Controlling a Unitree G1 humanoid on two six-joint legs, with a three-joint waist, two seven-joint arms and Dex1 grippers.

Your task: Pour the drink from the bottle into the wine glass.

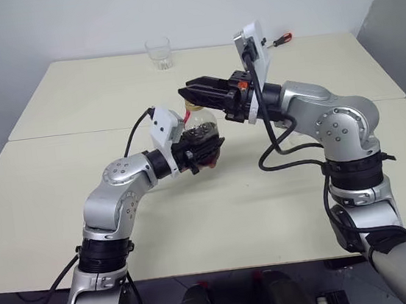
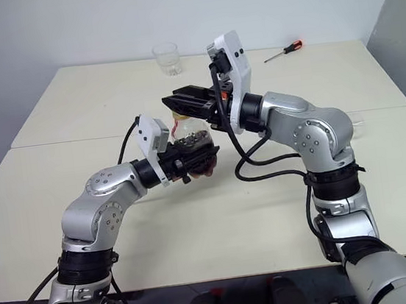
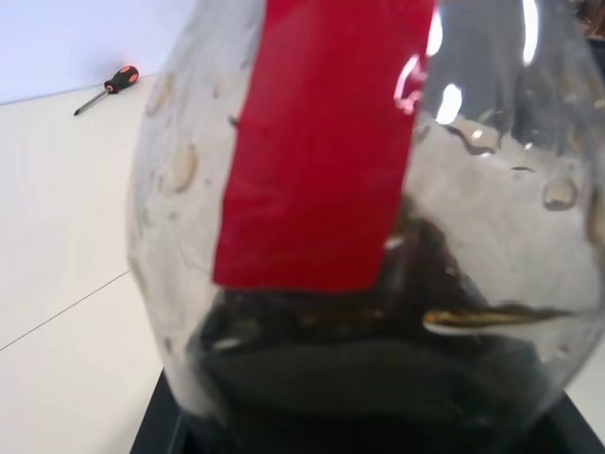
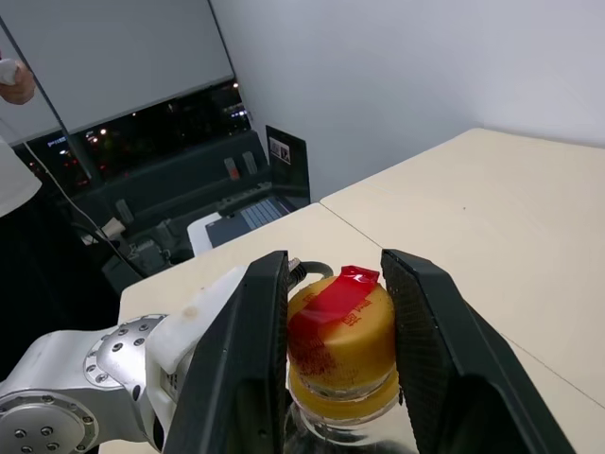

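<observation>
Two end effectors meet at one small squat clear plastic bottle (image 1: 201,126) above the middle of the cream worktop (image 1: 59,184). The left end effector (image 1: 206,150) is clamped around the bottle's rounded body and holds it upright, clear of the worktop surface. Dark brown cola-like drink (image 3: 378,378) sits in the lower part of the bottle, beneath a red label strip (image 3: 321,151). The right end effector (image 4: 336,331) reaches in from the side, its two black fingers (image 4: 250,350) bracketing the yellow cap (image 4: 340,336), closed against it or nearly so. A short clear tumbler (image 1: 159,53) stands at the far edge. An orange-handled screwdriver (image 2: 285,50) lies far right.
</observation>
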